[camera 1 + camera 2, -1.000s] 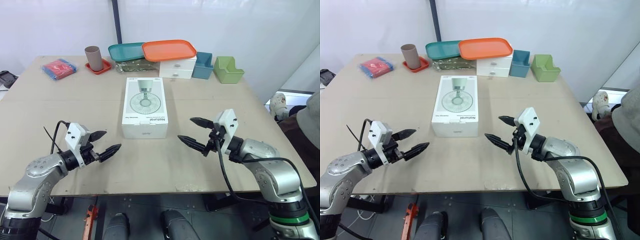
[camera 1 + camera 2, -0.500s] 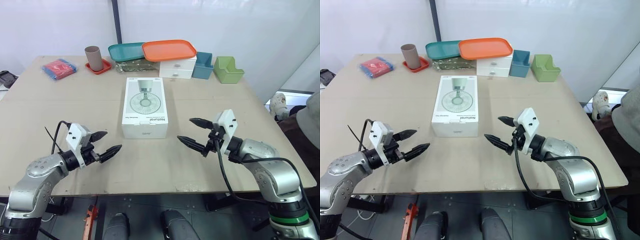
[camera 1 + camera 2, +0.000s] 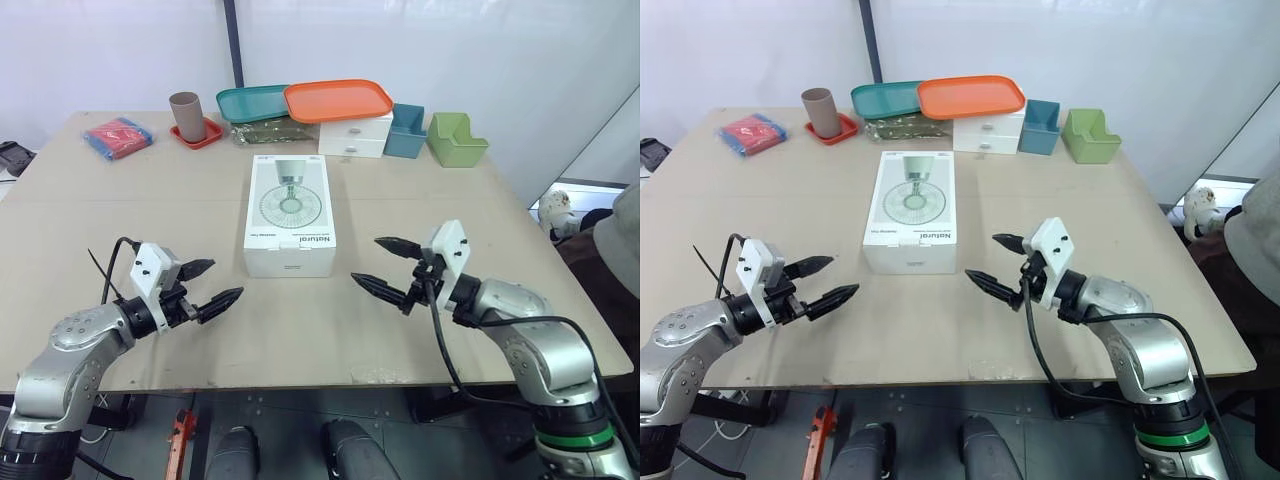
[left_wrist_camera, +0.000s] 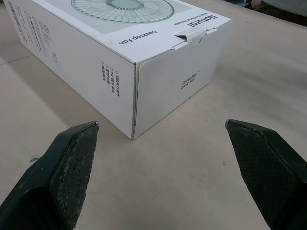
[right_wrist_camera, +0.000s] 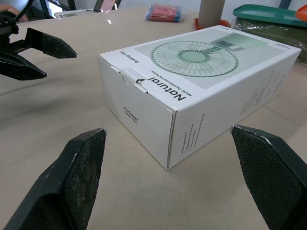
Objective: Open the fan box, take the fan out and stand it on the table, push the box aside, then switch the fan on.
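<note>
The right gripper gapes wide facing the closed fan box, flap tucked in.

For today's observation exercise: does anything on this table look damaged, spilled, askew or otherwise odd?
Barely. The white cardboard fan box lies flat, shut and undented. Only its small tuck tab, at the end nearest the robot, sits slightly lifted from the lid edge. Nothing looks spilled.

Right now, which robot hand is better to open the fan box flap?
Probably the right gripper: open, its tips sit level with the fan box flap end. The left gripper, also open, hangs slightly nearer the table edge.
</note>
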`<move>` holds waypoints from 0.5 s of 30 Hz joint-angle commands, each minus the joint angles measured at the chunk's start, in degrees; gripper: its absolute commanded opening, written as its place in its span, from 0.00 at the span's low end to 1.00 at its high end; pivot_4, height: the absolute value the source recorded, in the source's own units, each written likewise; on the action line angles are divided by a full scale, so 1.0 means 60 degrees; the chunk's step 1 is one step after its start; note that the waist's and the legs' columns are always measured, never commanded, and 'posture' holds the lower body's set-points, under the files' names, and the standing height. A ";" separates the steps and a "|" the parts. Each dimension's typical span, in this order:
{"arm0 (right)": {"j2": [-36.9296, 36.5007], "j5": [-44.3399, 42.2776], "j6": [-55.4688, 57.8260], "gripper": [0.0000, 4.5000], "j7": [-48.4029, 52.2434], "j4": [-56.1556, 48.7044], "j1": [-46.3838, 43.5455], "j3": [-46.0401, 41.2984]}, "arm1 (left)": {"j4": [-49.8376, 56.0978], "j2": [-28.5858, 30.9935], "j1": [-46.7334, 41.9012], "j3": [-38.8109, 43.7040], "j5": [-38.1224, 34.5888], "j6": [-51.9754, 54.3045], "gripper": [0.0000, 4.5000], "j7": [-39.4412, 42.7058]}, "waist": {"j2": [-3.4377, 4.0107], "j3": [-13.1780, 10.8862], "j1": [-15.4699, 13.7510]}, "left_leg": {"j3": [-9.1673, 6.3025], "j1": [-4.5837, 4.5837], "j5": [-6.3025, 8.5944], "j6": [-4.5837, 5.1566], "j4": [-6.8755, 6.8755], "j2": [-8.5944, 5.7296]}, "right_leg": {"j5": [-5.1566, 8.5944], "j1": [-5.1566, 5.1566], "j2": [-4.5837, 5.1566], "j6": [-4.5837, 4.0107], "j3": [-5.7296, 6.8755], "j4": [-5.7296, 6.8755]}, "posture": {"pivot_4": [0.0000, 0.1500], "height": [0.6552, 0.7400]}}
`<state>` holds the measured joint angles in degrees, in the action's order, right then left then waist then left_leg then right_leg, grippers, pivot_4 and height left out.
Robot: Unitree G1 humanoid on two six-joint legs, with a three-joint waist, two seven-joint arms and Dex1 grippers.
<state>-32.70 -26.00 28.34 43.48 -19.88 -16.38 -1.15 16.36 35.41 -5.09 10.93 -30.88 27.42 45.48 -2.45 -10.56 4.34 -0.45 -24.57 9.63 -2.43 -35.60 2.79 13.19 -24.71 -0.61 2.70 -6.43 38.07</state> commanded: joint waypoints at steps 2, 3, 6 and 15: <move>0.0040 0.0056 -0.0236 0.94 -0.0028 -0.0066 -0.0241 -0.0035 | 0.0123 0.0091 -0.0205 0.0132 0.0077 -0.0191 1.00 -0.0087 | 0.0000 0.0000 0.0000 | 0.0000 0.0000 0.0000 0.0000 0.0000 0.0000 | 0.0000 0.0000 0.0000 0.0000 0.0000 0.0000 | 1.00 1.00; 0.0052 0.0066 -0.0254 0.94 -0.0030 -0.0040 -0.0259 -0.0022 | 0.0121 0.0072 -0.0233 0.0140 0.0064 -0.0158 1.00 -0.0127 | 0.0000 0.0000 0.0000 | 0.0000 0.0000 0.0000 0.0000 -0.0001 0.0000 | 0.0000 0.0000 0.0000 0.0000 0.0000 0.0000 | 1.00 1.00; 0.0109 0.0129 -0.0311 0.94 -0.0062 0.0033 -0.0321 0.0025 | 0.0083 -0.0001 -0.0304 0.0187 0.0091 -0.0228 1.00 -0.0195 | 0.0000 0.0000 0.0000 | 0.0000 0.0000 0.0000 0.0000 -0.0001 0.0000 | 0.0000 0.0001 0.0000 0.0000 0.0000 0.0000 | 1.00 1.00; 0.0213 0.0193 -0.0371 1.00 -0.0056 0.0113 -0.0529 0.0091 | -0.0093 -0.0074 -0.0680 0.0249 -0.0041 -0.0358 0.75 -0.0179 | 0.0000 0.0000 0.0000 | 0.0000 0.0001 0.0000 0.0000 -0.0001 0.0000 | -0.0001 0.0001 0.0000 0.0002 0.0000 0.0000 | 1.00 1.00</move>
<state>-31.64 -24.89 27.27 43.35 -18.73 -18.03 -0.17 15.70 34.93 -7.45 11.15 -30.44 26.57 44.28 -2.45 -10.56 4.34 -0.44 -24.56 9.63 -2.43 -35.60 2.79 13.19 -24.70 -0.61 2.71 -6.43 38.07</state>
